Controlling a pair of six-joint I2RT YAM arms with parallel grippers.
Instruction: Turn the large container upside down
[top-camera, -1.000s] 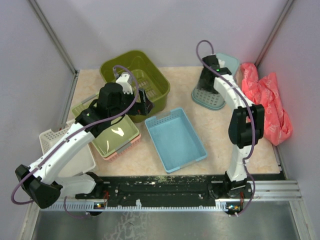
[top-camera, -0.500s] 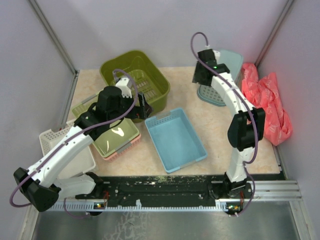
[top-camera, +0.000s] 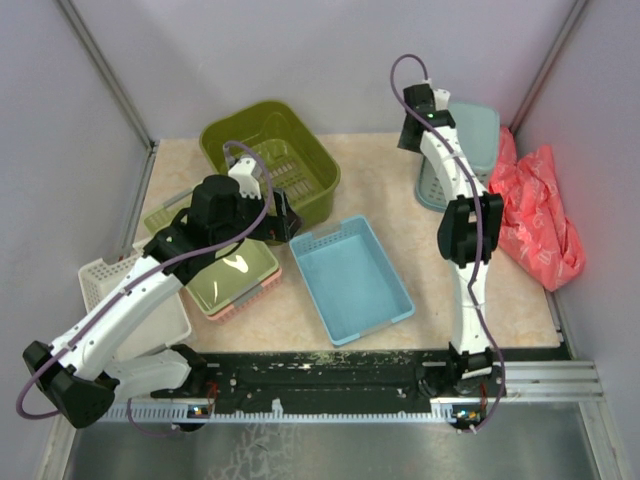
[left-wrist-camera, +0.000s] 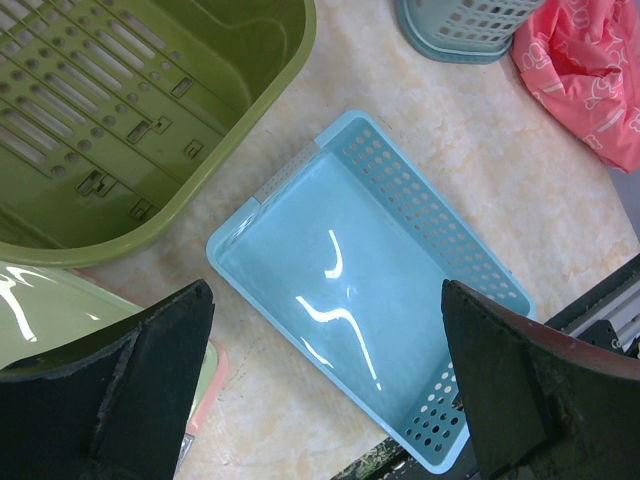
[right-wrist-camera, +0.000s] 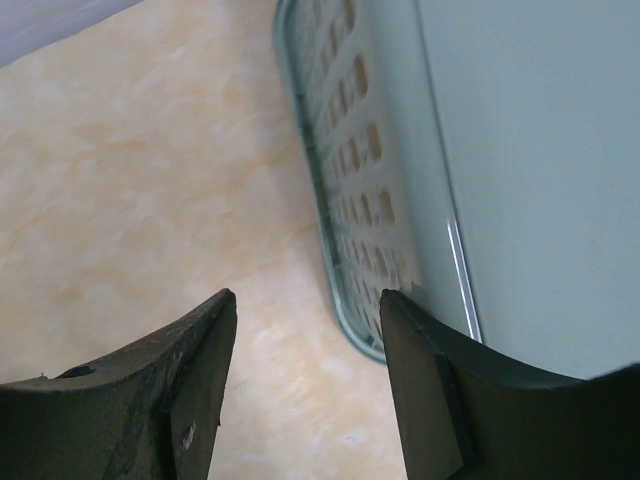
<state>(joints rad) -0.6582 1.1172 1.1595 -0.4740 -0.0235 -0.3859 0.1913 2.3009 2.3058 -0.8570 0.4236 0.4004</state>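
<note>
Your right gripper (top-camera: 415, 125) has swung toward the back right corner, and the teal basket (top-camera: 470, 140) now sits farther back, just beside the pink cloth (top-camera: 535, 210). Your left gripper (left-wrist-camera: 325, 300) has hardly moved.

The large container (top-camera: 270, 150) is at the back left of the table (top-camera: 400, 230). It is the right way up, so you can see the slots in its bottom. The flip has not started yet, I think. You are at the reaching step.

The left fingers (left-wrist-camera: 140, 370) are wide apart and hold nothing. They hang over the blue tray (top-camera: 350, 278), near the container's near right corner. The right fingers (right-wrist-camera: 180, 390) are apart too, with only bare table between them. The basket is just past them.

Next you likely need one left finger inside the container's wall and one outside. Then squeeze, lift and roll it over. The blue tray and the pale green tray (top-camera: 230, 275) lie close by, so tip it toward the back, where there looks to be more room.

From above, your left arm hides the container's near wall. You cannot tell if a finger touches the rim. The left wrist view cuts the container off at the top and left. The right wrist view shows only one side of the basket.
</note>
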